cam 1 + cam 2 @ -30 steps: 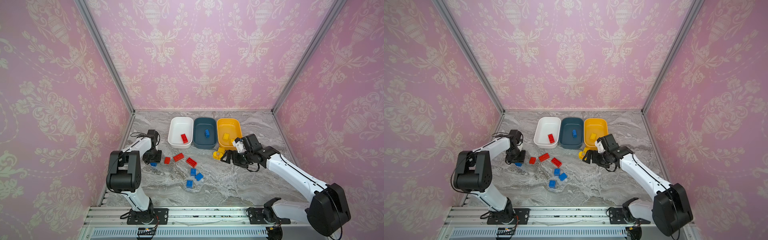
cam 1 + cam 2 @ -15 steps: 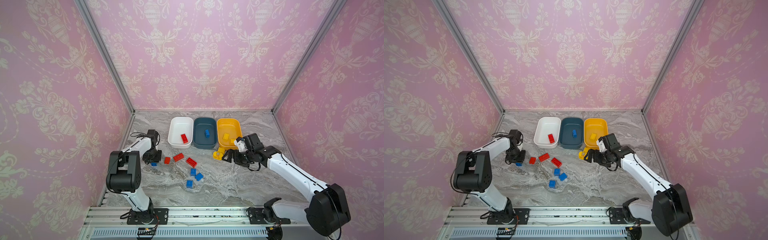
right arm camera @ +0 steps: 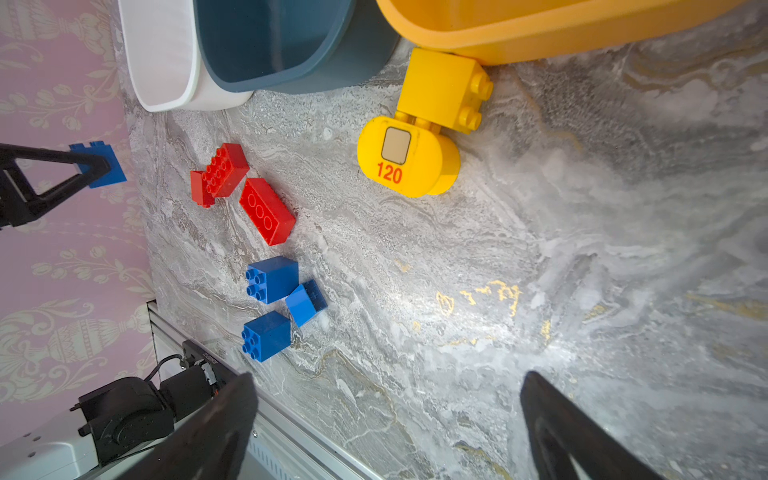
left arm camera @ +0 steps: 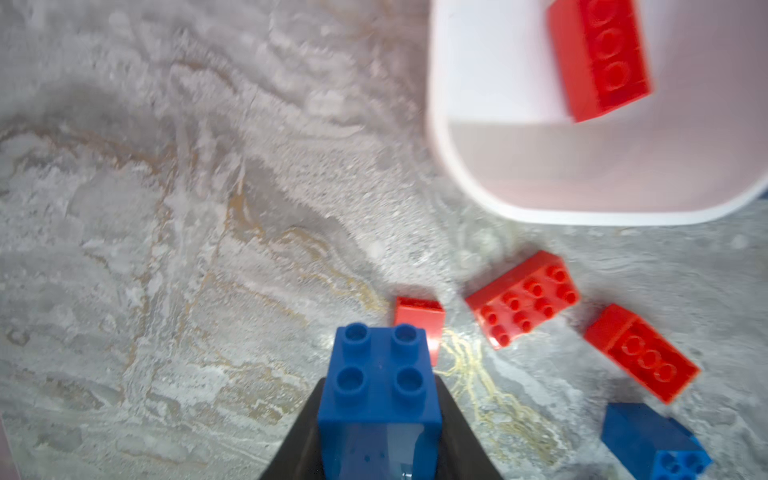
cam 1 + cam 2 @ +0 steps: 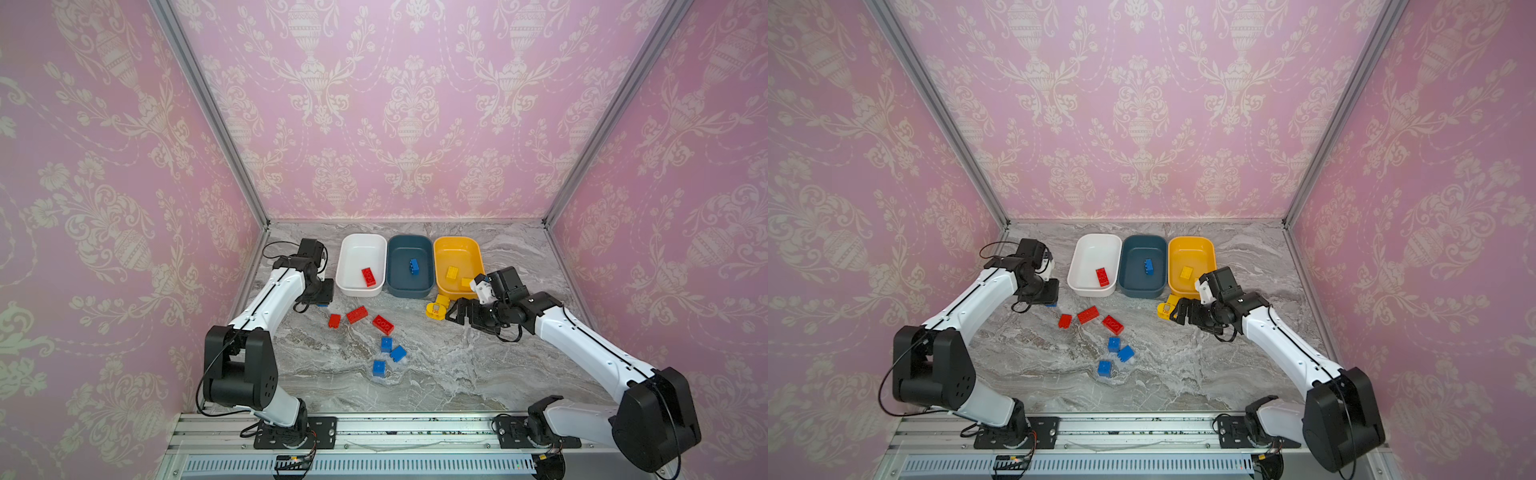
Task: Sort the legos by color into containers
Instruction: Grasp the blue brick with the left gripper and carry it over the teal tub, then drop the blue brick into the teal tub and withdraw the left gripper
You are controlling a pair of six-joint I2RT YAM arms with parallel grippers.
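The left end effector (image 4: 379,399) is shown closed on a small blue four-stud plastic brick (image 4: 376,361), which is pinched across two flat side walls. The brick is held clear above the grey marbled bench (image 4: 166,208), just beside the white rounded plastic tub (image 5: 357,253). Three loose red plastic bricks (image 5: 357,314) are spread just beyond, and three more blue bricks (image 5: 386,344) are clustered nearer the bench's front. One red brick is lodged in the white tub, one blue brick in the dark teal tub (image 5: 403,253), and yellow pieces in the yellow-orange tub (image 5: 455,249). The right end effector (image 3: 388,378) is held wide and empty near a rounded yellow piece marked 120 (image 3: 405,160), which is touched by a square yellow brick (image 3: 440,87) lying against the yellow-orange tub's wall. The bricks are judged light, rigid and slick. Opposite flat faces are thought the surest hold, and the rounded piece is thought likelier to slip.
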